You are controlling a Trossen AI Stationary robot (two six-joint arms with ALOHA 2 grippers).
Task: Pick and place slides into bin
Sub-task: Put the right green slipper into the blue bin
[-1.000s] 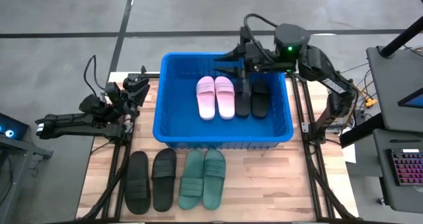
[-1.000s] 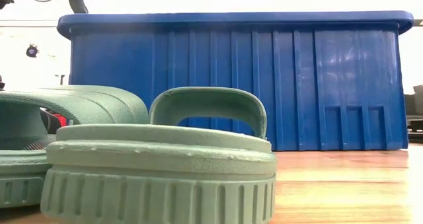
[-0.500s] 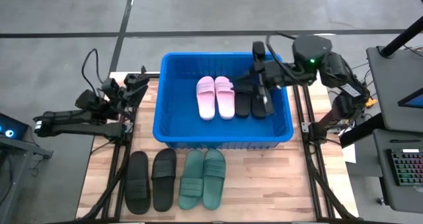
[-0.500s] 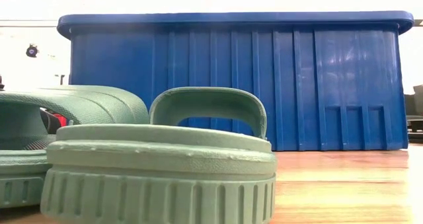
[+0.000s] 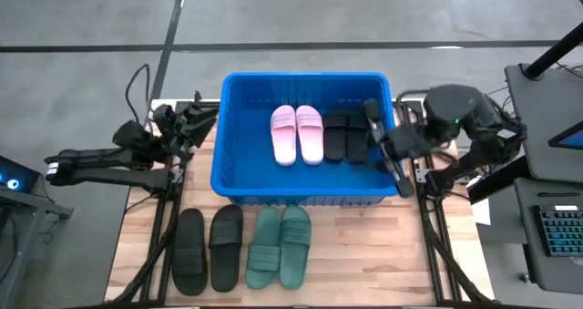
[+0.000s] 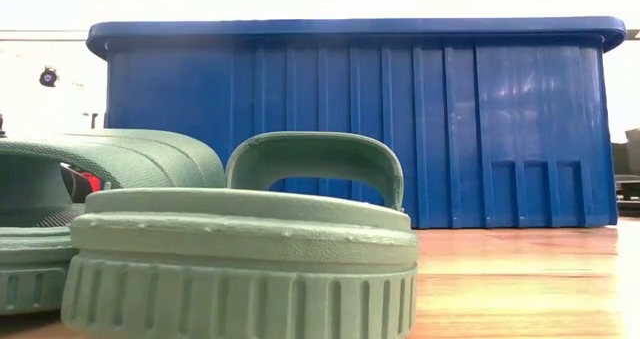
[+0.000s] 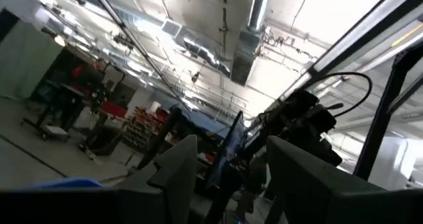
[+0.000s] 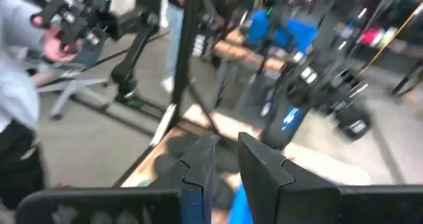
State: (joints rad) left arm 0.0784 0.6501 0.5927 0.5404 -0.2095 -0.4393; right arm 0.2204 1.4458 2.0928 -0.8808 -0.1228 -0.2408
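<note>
The blue bin [image 5: 305, 186] stands at the table's middle; its near wall fills the low view [image 6: 360, 119]. A pink pair of slides [image 5: 296, 134] and a black pair [image 5: 344, 138] lie flat on its floor. A second black pair [image 5: 208, 250] and the dark green pair [image 5: 280, 247] lie soles down on the table in front of the bin; the green ones fill the low view [image 6: 240, 249]. My right gripper [image 5: 373, 118] is above the bin's right wall, fingers slightly apart [image 8: 226, 164], holding nothing. My left gripper [image 5: 199, 116] is open and empty beside the bin's left wall and points up [image 7: 231, 178].
The bin takes up the table's far middle. Bare wood [image 5: 364, 254] lies to the right of the green pair. A desk with a keyboard [image 5: 556, 231] stands off the table's right side. A person [image 8: 26, 85] shows in the room beyond.
My right gripper has drawn back from above the black pair in the bin toward the table's right and near edges, ending over the bin's right wall. The slides in the bin have stayed where they were.
</note>
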